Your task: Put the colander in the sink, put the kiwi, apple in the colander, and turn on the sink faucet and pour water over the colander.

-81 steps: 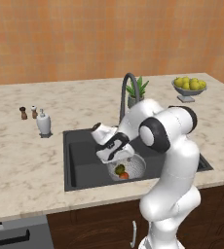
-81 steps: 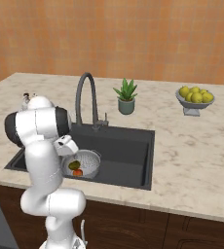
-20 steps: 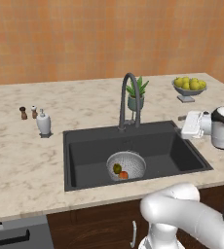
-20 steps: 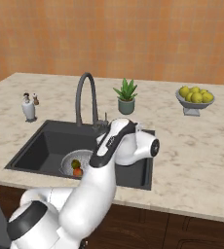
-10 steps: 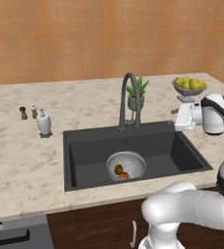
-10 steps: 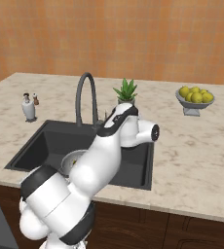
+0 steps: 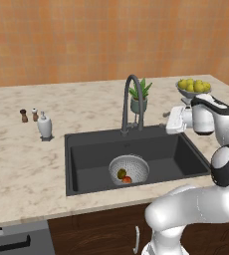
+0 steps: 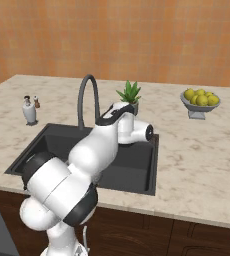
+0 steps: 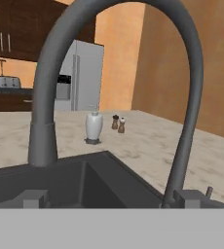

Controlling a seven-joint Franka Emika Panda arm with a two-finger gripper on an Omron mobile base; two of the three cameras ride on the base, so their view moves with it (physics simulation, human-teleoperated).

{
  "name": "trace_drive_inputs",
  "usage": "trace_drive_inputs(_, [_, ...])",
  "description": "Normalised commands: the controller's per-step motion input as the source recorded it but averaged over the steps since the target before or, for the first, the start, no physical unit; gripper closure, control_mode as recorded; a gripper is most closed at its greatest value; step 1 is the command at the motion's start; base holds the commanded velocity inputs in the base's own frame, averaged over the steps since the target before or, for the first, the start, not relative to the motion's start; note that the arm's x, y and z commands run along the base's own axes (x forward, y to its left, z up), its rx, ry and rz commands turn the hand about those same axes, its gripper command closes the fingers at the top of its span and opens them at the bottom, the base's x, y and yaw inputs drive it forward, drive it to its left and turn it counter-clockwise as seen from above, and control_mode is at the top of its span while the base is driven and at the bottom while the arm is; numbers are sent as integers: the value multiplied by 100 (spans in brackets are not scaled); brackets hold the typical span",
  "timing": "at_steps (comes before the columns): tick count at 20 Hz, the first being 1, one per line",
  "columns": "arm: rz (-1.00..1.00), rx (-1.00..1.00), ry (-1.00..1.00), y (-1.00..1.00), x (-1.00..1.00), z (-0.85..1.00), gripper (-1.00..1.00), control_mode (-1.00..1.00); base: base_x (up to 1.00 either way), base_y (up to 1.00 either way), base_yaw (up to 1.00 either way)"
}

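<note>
Zero load in the gripper [image 7: 167,121]: hung spread wide and empty above the right rim of the sink [image 7: 86,154], aimed sideways at the sink faucet [image 7: 128,102]. Stood near the tap but apart from it, touching nothing. Looked, through the hand view, straight at the arched spout [image 9: 182,97] and its base, with the small side lever [image 9: 209,191] poking up at the lower right.

Further out, found the colander [image 7: 136,163] sitting on the basin floor, roughly under the spout's mouth. Held both fruits inside: the kiwi [image 7: 121,173] to the left, the apple [image 7: 127,180] touching or just beside it. Saw no stream of water from the tap.

Beyond that, noted a potted plant [image 7: 138,97] just behind the faucet, a dish of lemons [image 7: 193,87] to the right, a soap dispenser [image 7: 45,125] and two shakers [image 7: 23,115] well to the left.

Judged the placing steps finished and the faucet step in hand. Called next for closing the last gap to the lever and pushing it over, probably with one finger or the side of the hand, not a pinch. Called also for checking that the spout would pour into the colander, not beside it.
</note>
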Motion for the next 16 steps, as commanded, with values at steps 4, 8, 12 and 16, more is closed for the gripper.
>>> trace_drive_inputs(4, [0, 0, 0, 19, 28, -17, -100, -100, 0, 0, 0])
trace_drive_inputs(8, [0, 0, 0, 10, 29, -25, -100, -100, 0, 0, 0])
trace_drive_inputs(12, [1, 0, -3, 12, 30, -5, -100, -100, 0, 0, 0])
trace_drive_inputs(16, [1, 0, -3, 6, 31, -1, -100, -100, 0, 0, 0])
